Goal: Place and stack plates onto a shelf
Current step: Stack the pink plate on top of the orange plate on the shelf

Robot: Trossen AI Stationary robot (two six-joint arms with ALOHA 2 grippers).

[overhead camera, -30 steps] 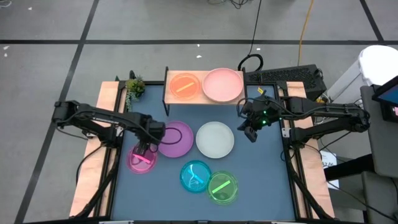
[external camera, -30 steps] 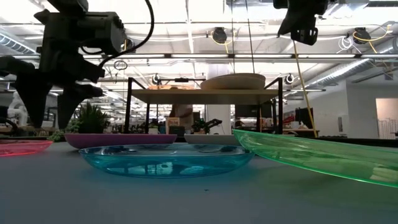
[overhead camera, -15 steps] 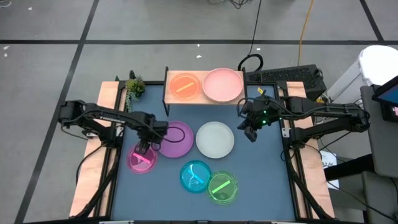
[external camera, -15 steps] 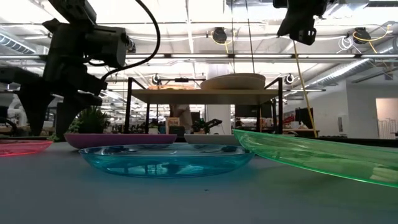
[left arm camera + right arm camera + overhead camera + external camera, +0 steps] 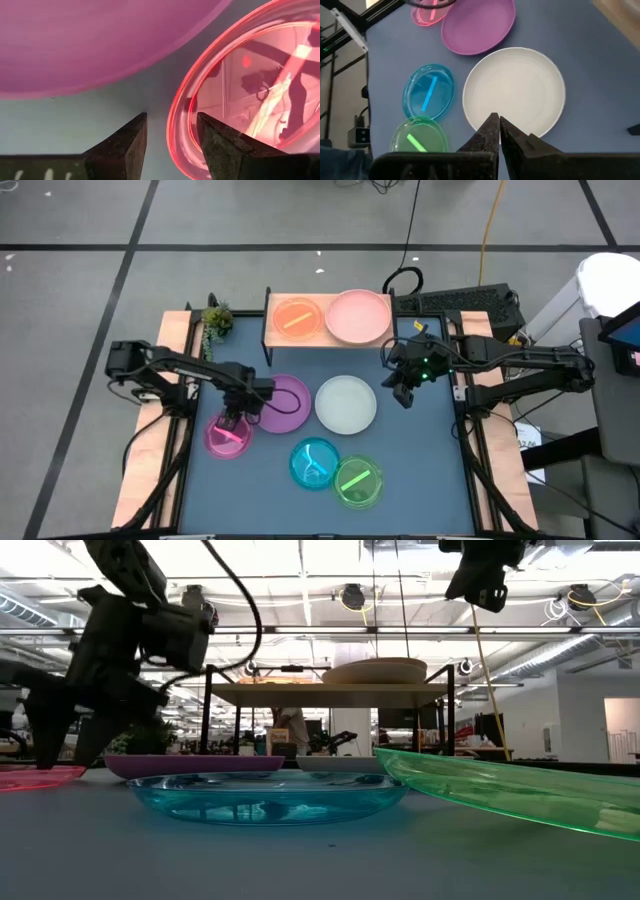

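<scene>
My left pincer (image 5: 170,137), spread, straddles the rim of the small translucent pink plastic plate (image 5: 227,436) at the tabletop's (image 5: 420,460) left. It looks light, stiff, slippery; I'd pinch the raised rim. Right pincer (image 5: 499,131), pressed together, hovers to the right of the white plate (image 5: 346,403).

left hand (image 5: 170,131) parted, right hand (image 5: 496,125) closed

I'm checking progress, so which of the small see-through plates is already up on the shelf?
The orange plate, beside the large pink plate on the shelf. The small pink, blue and green ones lie on the table.
</scene>
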